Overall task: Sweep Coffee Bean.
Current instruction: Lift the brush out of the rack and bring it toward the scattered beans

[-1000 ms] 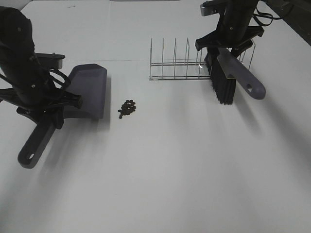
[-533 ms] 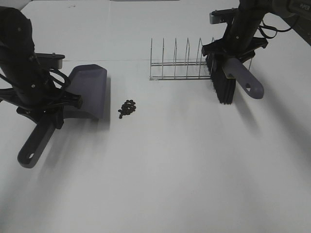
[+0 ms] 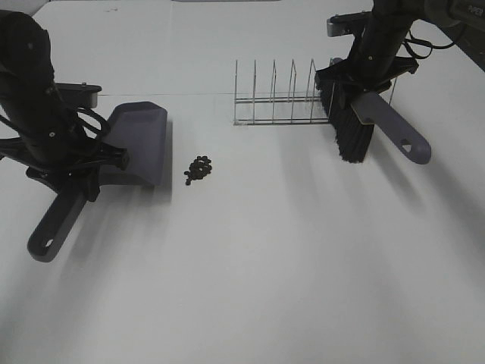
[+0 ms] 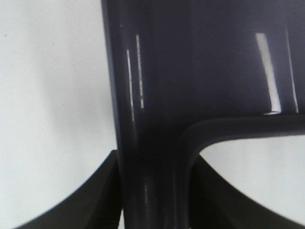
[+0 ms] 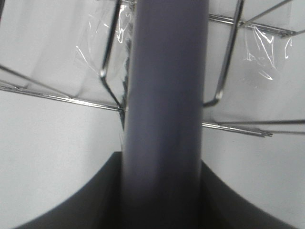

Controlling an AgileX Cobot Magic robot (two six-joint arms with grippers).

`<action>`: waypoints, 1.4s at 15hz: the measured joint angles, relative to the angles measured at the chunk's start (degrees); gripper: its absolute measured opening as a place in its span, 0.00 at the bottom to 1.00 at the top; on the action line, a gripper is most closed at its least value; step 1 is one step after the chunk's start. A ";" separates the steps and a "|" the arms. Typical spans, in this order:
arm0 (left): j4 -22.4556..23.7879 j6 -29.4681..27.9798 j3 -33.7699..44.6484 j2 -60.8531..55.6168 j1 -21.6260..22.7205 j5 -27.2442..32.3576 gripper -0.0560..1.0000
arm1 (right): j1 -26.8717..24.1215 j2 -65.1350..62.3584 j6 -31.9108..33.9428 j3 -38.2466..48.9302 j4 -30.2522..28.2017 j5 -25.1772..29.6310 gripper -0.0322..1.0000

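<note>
Nearest, on the white surface (image 3: 258, 280), the grey dustpan (image 3: 141, 138) lies with its handle running toward the near left, and the left tool (image 3: 79, 176) is clamped on that handle. Near its open lip but apart from it, the coffee beans (image 3: 198, 168) sit in a small heap, long axis slanting near-left to far-right. Farther back, by the wire rack (image 3: 276, 102), the right tool (image 3: 365, 85), half open a second ago, now grips the brush (image 3: 353, 135), whose handle has swung farther right
</note>
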 joint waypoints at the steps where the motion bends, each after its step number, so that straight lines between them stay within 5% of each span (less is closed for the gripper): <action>1: 0.00 0.00 0.00 0.00 0.00 0.00 0.39 | 0.00 -0.34 0.00 0.00 0.00 0.46 0.32; 12: 0.29 -0.11 0.00 -0.23 -0.11 0.00 0.39 | -0.06 -13.01 -0.11 0.00 -0.92 10.54 0.32; 17: 11.23 -9.00 0.06 -4.07 -5.39 2.35 0.39 | 1.15 -15.64 -0.11 3.04 -0.29 10.89 0.32; 21: 12.32 -13.58 3.72 -4.30 -9.57 5.73 0.39 | 2.64 -23.49 0.00 8.54 0.92 10.89 0.32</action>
